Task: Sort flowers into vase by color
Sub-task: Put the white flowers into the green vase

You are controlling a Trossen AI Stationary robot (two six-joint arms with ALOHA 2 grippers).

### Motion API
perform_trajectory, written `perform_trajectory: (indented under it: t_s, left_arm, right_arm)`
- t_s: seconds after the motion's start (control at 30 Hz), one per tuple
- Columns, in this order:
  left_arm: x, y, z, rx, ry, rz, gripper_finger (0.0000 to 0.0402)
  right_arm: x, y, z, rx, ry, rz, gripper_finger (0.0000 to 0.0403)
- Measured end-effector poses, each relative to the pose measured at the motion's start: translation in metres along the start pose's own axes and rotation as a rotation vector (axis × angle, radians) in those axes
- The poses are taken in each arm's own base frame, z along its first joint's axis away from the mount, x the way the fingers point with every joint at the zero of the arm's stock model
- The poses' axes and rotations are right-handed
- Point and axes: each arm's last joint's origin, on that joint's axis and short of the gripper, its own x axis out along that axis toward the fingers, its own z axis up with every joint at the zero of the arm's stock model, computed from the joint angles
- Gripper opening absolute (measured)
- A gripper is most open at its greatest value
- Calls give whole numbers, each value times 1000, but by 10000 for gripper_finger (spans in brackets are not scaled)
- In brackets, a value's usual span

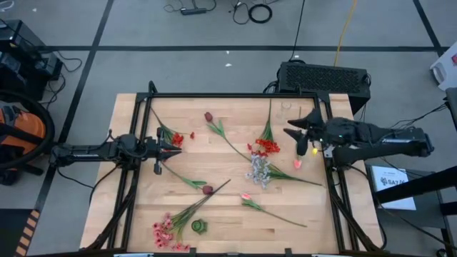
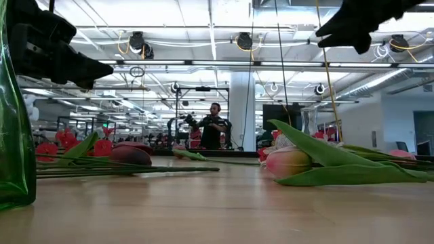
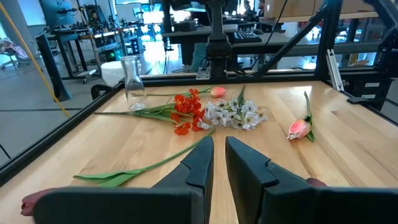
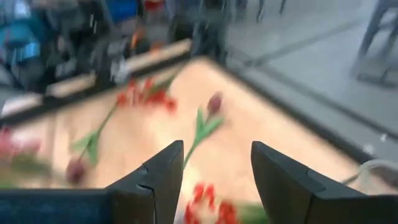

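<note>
Flowers lie flat and scattered on the wooden table. A red cluster [image 1: 267,146], a whitish sprig [image 1: 258,171] and a pink tulip [image 1: 297,164] lie at centre right. A maroon bud [image 1: 208,116] lies farther back, and another maroon bud [image 1: 207,190] nearer. A small red cluster [image 1: 176,139] lies beside my left gripper [image 1: 178,150], which is shut and holds nothing [image 3: 219,155]. My right gripper [image 1: 289,130] is open [image 4: 216,168] and hovers just right of the big red cluster. A pink spray [image 1: 168,232] lies by the green vase [image 1: 198,226].
A clear glass vase [image 3: 132,84] stands near the table's far right corner. Another pink tulip [image 1: 246,196] lies toward the near edge. A black frame [image 1: 235,95] rims the table. The green vase [image 2: 13,135] stands at the near edge. A person [image 2: 213,125] stands far off.
</note>
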Motion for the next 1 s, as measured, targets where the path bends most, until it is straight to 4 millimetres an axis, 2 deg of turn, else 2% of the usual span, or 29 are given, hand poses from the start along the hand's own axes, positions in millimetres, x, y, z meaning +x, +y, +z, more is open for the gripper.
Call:
perform_trajectory:
  t_s: [0.2,0.3,0.5,0.77,1.0]
  left_arm:
    - [0,0,0,0,0,0,49]
    - [0,0,0,0,0,0,49]
    - [0,0,0,0,0,0,49]
    - [0,0,0,0,0,0,49]
    - [0,0,0,0,0,0,49]
  right_arm:
    - [15,19,15,-61,379,105,180]
    - [26,22,8,-71,560,70,180]
    - [52,26,-14,-117,815,10,180]
    - [84,42,-40,-253,978,42,180]
    - [101,69,-65,-341,1022,93,180]
